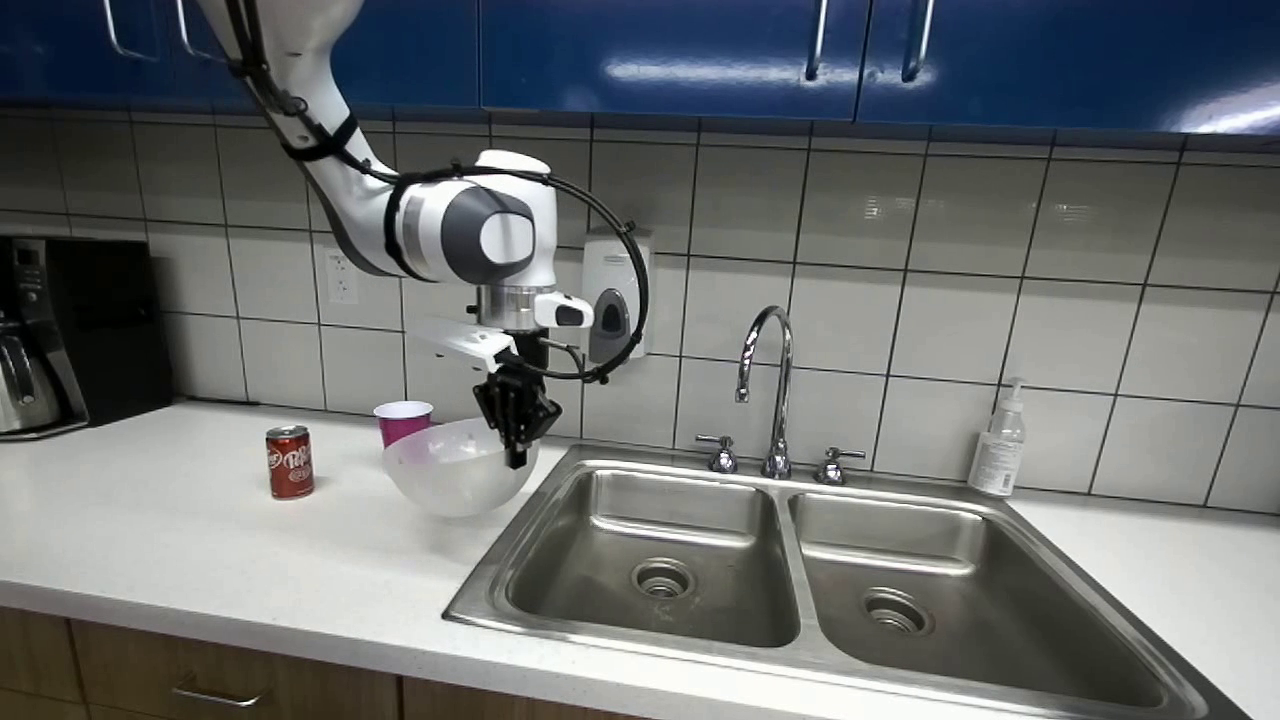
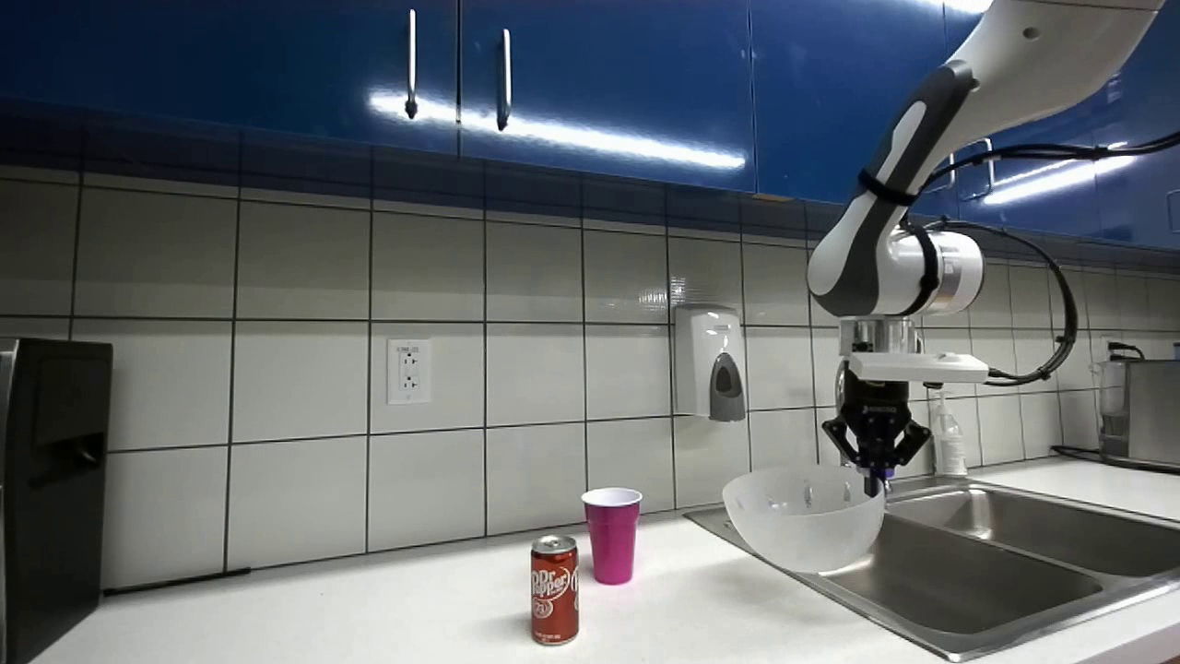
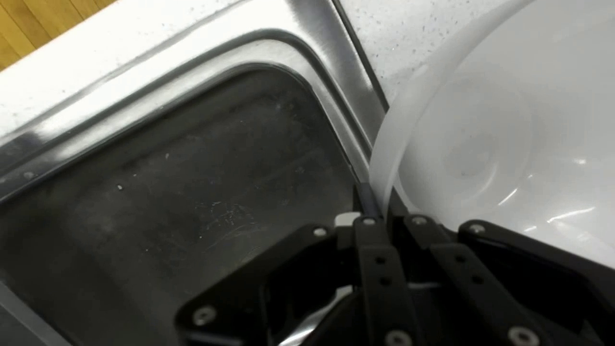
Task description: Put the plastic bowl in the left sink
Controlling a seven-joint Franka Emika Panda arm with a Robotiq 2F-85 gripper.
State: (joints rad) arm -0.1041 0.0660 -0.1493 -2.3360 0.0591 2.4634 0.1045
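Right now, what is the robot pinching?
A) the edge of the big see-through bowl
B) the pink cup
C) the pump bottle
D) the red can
A, because the wrist view shows the gripper with one finger on each side of the plastic bowl at its rim.

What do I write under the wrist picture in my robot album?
The claw holds the bowl by its rim, near the left sink.
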